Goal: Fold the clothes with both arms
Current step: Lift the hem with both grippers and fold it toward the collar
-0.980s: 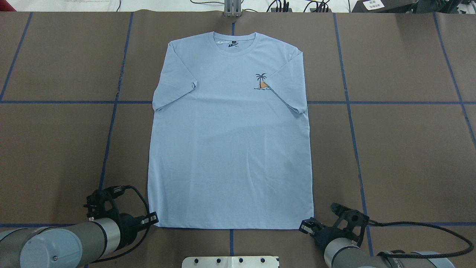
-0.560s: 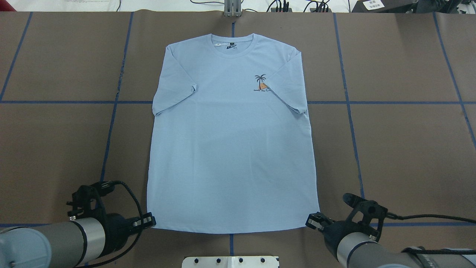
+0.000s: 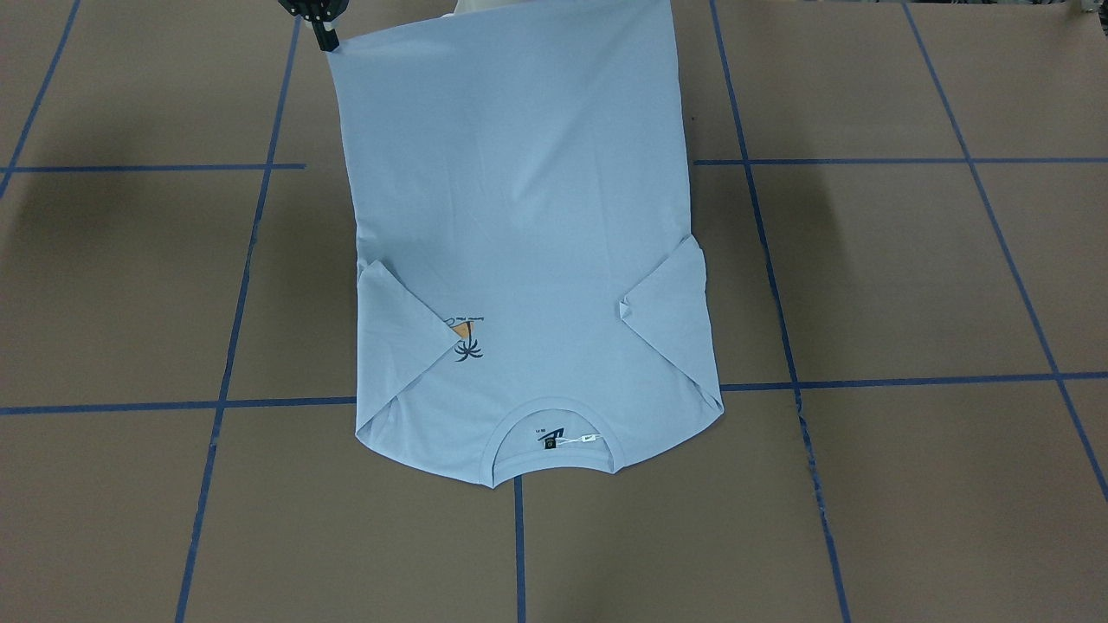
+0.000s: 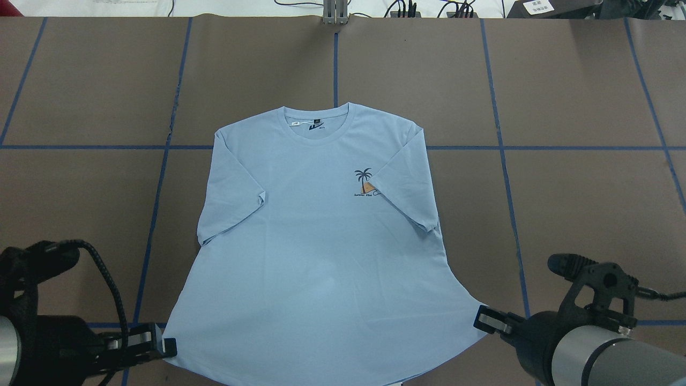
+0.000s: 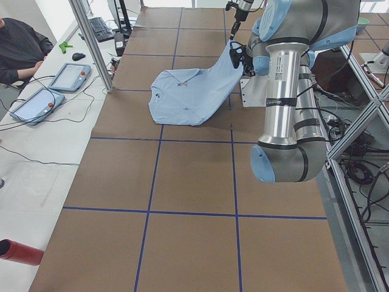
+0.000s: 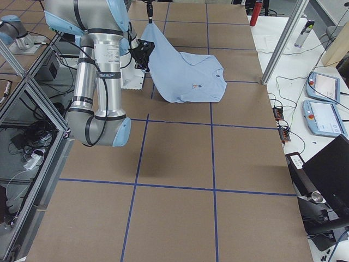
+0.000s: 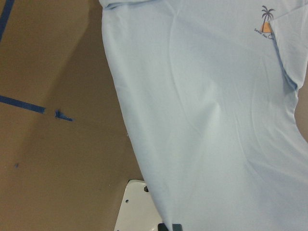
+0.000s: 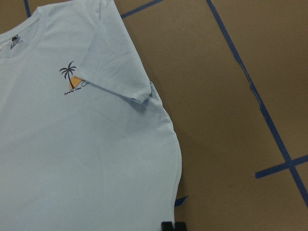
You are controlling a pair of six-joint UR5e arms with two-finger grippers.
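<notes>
One soft, light blue short-sleeved T-shirt [image 4: 321, 257] lies print-up in the middle of the brown papered bench [image 4: 563, 96], which is gridded with blue tape. Its ribbed collar end rests flat and its hem end hangs lifted. Both sleeves are folded inward, one touching the single orange-and-dark palm print [image 4: 364, 181]. The left arm's black fingers [image 4: 155, 347], lower left, and the right arm's black fingers [image 4: 490, 320], lower right, are each clenched on a hem corner. The hem's middle is cut off at the lower edge of the frame.
</notes>
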